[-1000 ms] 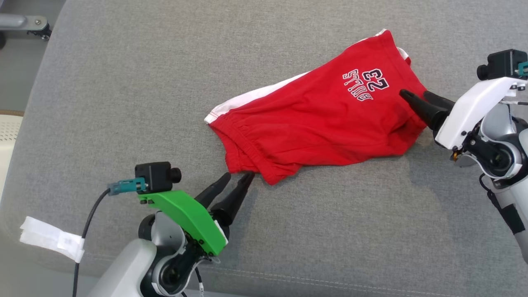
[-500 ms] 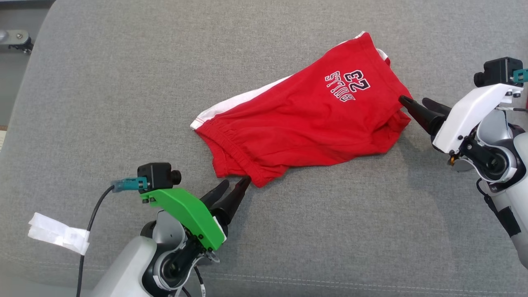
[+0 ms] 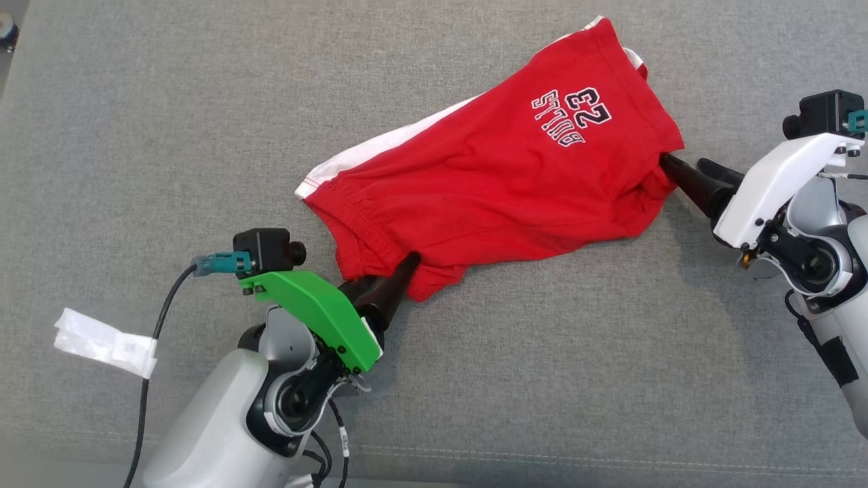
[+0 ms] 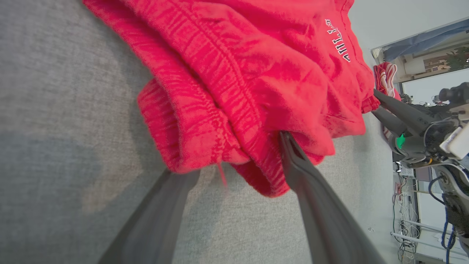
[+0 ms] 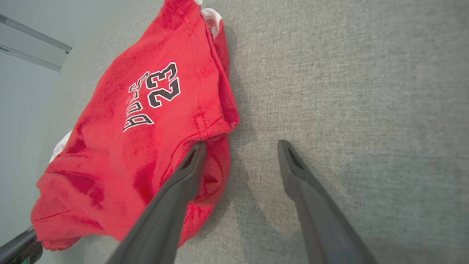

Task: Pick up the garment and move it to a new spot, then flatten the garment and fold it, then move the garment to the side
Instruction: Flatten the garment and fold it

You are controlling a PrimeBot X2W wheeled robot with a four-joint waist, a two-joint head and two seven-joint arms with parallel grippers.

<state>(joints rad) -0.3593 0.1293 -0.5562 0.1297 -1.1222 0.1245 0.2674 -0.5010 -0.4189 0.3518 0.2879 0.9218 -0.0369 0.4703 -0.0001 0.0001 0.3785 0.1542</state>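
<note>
The garment [image 3: 502, 183] is a pair of red shorts with a white side stripe and "BULLS 23" print, lying crumpled on the grey cushion [image 3: 169, 135]. My left gripper [image 3: 397, 268] is open at the waistband corner nearest me. In the left wrist view the waistband [image 4: 190, 121] bulges between the spread fingers [image 4: 311, 190], whose tips slip under the cloth. My right gripper [image 3: 683, 164] is open at the shorts' right hem. In the right wrist view one finger [image 5: 183, 179] lies against the hem [image 5: 216, 121], the other on bare cushion.
A white tape tag [image 3: 102, 342] hangs on the left arm's cable. The cushion's stitched front seam [image 3: 542, 462] runs along the bottom. In the left wrist view another red and white cloth [image 4: 386, 73] lies beyond the right gripper [image 4: 399, 113].
The head camera has shifted. My left gripper has pushed forward from just short of the waistband to where one finger is over its edge and the other under it. The right gripper's finger tip now sits tucked at the hem.
</note>
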